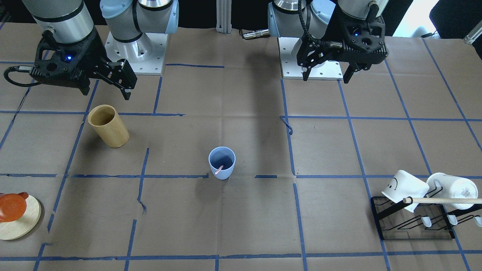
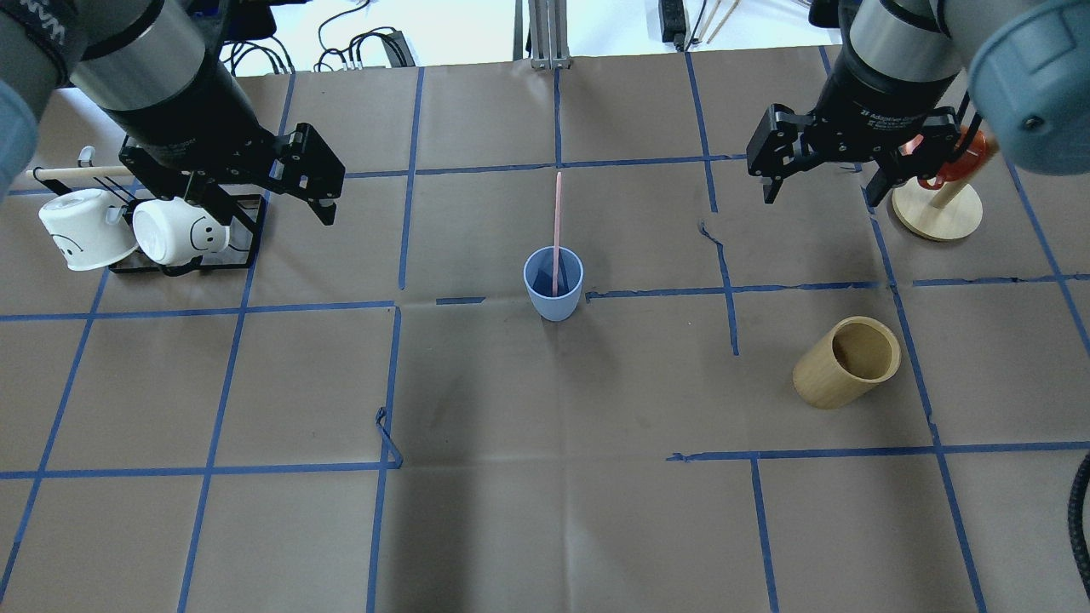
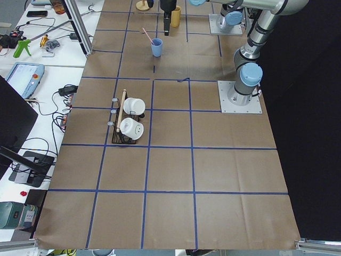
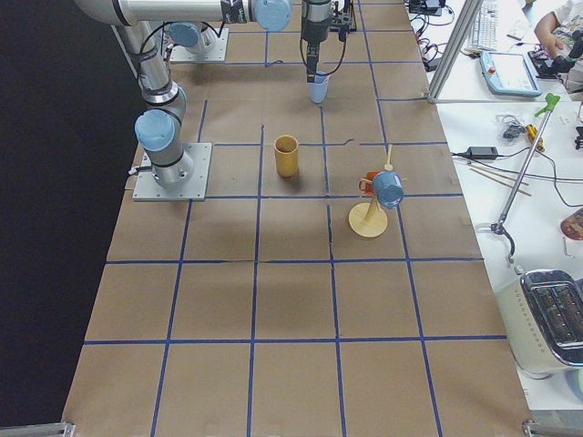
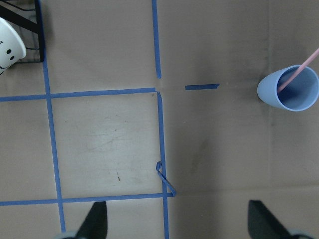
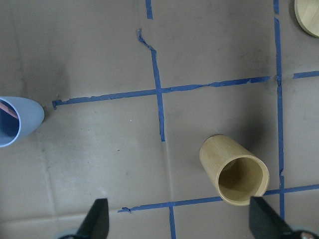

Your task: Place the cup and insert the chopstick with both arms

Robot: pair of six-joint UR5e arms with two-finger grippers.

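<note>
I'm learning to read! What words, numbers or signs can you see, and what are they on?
"Adaptive": white print on the right arm's black wrist; the letters beside it are blurred.
White letters on the left arm's band: too blurred to read.
Smiley faces, no words, on the two white cups.

Bare desk (image 2: 545, 511) surrounds the blue cup (image 2: 553, 300) holding the chopstick (image 2: 558, 221); bamboo cup (image 2: 843, 368) stands well apart rightward, mug rack (image 1: 414, 229) leftward.
</note>
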